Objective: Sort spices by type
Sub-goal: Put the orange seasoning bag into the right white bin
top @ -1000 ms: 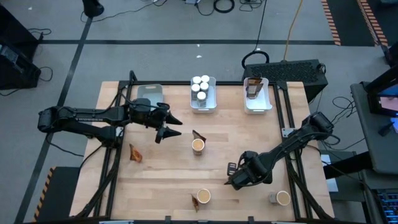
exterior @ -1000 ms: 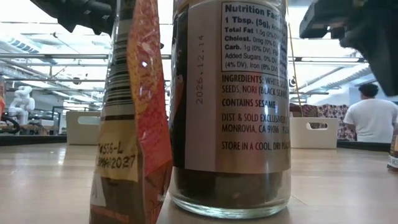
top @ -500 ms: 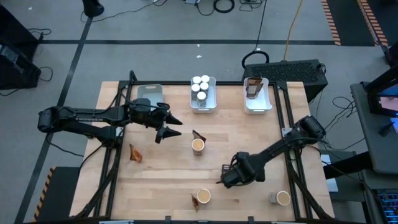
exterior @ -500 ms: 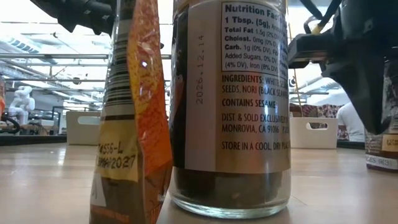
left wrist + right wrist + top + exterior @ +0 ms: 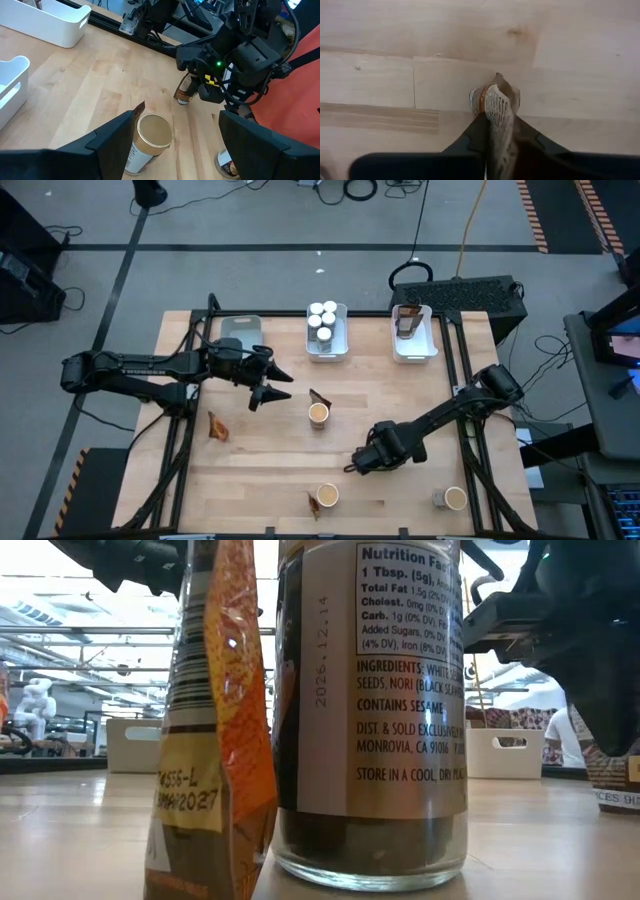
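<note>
sorting partly done: white-capped jars [image 5: 322, 317] sitting grouped in middle tray [image 5: 327, 352], pouches [image 5: 406, 321] in right tray [image 5: 415, 352]. still lying loose on surface [image 5: 260, 480]: tubs [image 5: 319, 414] [image 5: 327, 496] [image 5: 455, 498], stray pouches [image 5: 217, 426] [image 5: 315, 396]. right tool [image 5: 358, 464] clenching brown pouch [image 5: 496, 112], low over surface. left tool [image 5: 275, 386] hanging released near centre tub.

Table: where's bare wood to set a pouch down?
Free: the strip between the right tray and right gripper, and the table's front left corner. Crowded: the front edge around the tubs, and the back trays.
</note>
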Robot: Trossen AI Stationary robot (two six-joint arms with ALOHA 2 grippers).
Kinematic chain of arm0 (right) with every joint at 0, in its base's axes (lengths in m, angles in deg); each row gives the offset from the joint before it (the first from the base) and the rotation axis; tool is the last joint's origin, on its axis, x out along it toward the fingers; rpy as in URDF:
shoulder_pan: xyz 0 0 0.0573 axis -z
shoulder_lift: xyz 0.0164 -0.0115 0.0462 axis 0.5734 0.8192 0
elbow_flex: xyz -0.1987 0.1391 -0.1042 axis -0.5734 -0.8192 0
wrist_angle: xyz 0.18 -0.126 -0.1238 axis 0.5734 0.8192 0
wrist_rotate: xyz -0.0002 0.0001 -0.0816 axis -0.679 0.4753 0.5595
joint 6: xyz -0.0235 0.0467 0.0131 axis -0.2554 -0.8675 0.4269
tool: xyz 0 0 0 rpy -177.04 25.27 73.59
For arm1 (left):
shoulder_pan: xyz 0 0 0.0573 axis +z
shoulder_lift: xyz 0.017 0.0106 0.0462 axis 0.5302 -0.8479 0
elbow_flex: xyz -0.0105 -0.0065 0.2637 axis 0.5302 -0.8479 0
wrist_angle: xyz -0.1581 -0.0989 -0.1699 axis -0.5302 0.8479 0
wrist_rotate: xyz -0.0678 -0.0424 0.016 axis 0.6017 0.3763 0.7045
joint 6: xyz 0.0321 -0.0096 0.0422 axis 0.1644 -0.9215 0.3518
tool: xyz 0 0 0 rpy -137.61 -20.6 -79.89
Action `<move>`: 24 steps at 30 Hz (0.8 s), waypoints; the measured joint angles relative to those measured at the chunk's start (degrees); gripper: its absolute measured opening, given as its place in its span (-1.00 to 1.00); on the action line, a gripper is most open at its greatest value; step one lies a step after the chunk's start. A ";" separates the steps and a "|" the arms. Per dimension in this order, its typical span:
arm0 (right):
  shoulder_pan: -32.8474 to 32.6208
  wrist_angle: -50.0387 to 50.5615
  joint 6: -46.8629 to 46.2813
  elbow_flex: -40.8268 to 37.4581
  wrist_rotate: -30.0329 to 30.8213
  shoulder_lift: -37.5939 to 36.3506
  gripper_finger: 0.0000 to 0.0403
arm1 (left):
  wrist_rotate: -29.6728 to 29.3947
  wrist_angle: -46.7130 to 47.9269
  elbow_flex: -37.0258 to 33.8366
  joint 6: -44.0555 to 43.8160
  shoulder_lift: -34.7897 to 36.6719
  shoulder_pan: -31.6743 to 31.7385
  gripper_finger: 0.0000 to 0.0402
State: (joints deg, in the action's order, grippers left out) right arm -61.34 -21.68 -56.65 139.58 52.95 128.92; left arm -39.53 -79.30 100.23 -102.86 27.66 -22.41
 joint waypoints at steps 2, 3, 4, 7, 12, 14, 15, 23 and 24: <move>0.53 0.00 1.25 0.00 -0.06 -0.02 -0.91 | 0.00 0.00 0.00 0.11 0.00 0.00 0.45; 0.83 0.01 2.11 0.00 -0.05 -0.14 -0.94 | 0.00 0.02 0.00 0.11 0.00 0.00 0.45; 1.16 0.00 2.94 0.01 -0.03 -0.22 -0.96 | 0.00 0.00 0.00 0.11 0.00 0.00 0.45; 2.17 0.65 5.72 0.51 -0.04 -0.93 -0.96 | 0.00 0.01 0.00 0.12 0.00 0.00 0.45; 5.32 2.45 13.05 1.20 0.14 -4.03 -0.95 | -0.02 -0.11 0.00 0.13 0.00 0.00 0.45; 7.23 3.89 17.37 1.20 0.20 -6.08 -0.95 | -0.02 -0.11 0.00 0.15 0.00 0.00 0.45; 8.35 4.83 19.72 1.20 0.20 -7.35 -0.95 | -0.02 -0.19 0.00 0.15 0.00 0.00 0.45; 20.64 11.41 43.85 1.22 6.75 -18.98 -0.95 | -0.84 -0.13 0.00 -1.17 0.00 0.00 0.45; 22.53 11.54 48.44 1.20 7.70 -20.51 -0.95 | -1.49 -0.14 0.00 -1.88 0.00 0.00 0.45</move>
State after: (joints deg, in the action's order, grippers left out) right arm -38.81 -10.14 -8.21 140.78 60.64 108.41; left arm -41.02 -79.43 100.23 -104.74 27.66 -22.41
